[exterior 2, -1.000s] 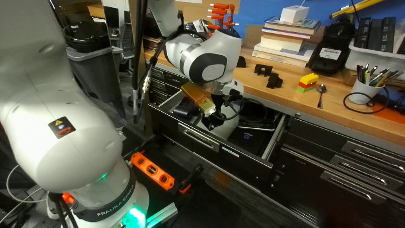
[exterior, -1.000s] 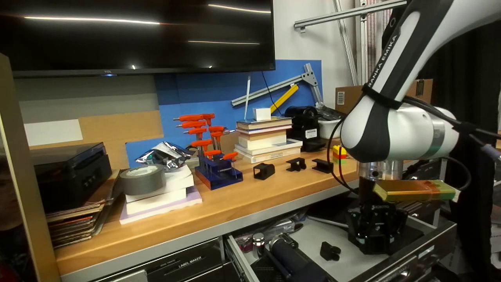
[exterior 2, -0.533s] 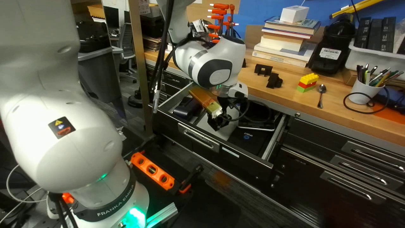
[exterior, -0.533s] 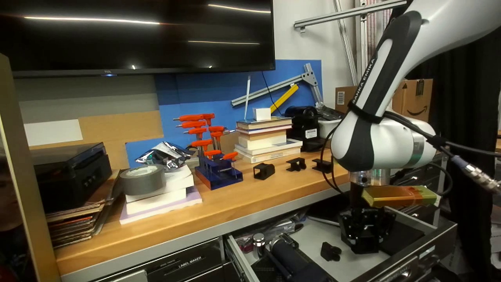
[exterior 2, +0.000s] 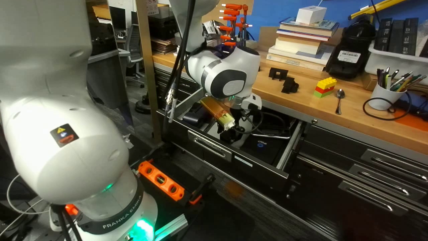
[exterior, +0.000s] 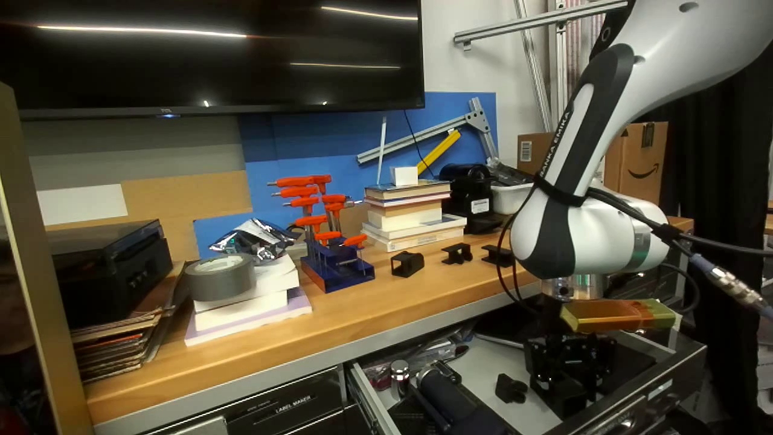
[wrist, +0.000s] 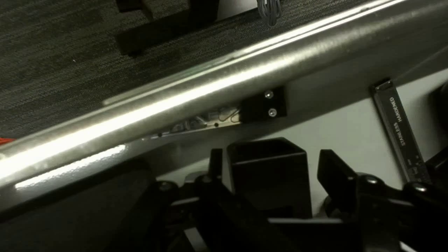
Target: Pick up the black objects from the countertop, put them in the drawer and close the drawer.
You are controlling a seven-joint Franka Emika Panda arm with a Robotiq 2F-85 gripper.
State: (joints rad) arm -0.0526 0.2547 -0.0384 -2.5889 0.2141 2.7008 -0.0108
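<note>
Three black objects stand on the wooden countertop point(exterior: 338, 326) in an exterior view: a hollow block point(exterior: 407, 264), a bracket point(exterior: 457, 254) and another bracket point(exterior: 498, 255), partly behind the arm's cable. The drawer point(exterior 2: 260, 164) is pulled open below the countertop. A small black object point(exterior: 511, 388) lies on its floor. My gripper point(exterior: 564, 389) is low inside the drawer, near its front wall. In the wrist view, the fingers are apart on either side of a black box-shaped block point(wrist: 271, 182). A gap shows on both sides of the block.
The drawer also holds a dark cylinder-like tool point(exterior: 453, 399), a metal-capped item point(exterior: 398, 377) and a black flat box point(exterior 2: 262, 147). A narrow black bar point(wrist: 399, 129) lies near my gripper. A toy brick stack point(exterior 2: 325, 87) and a spoon point(exterior 2: 339, 100) sit on the countertop.
My gripper has moved a little lower inside the drawer. Its fingers look wider apart now, with the black block showing between and below them. The drawer has not moved.
</note>
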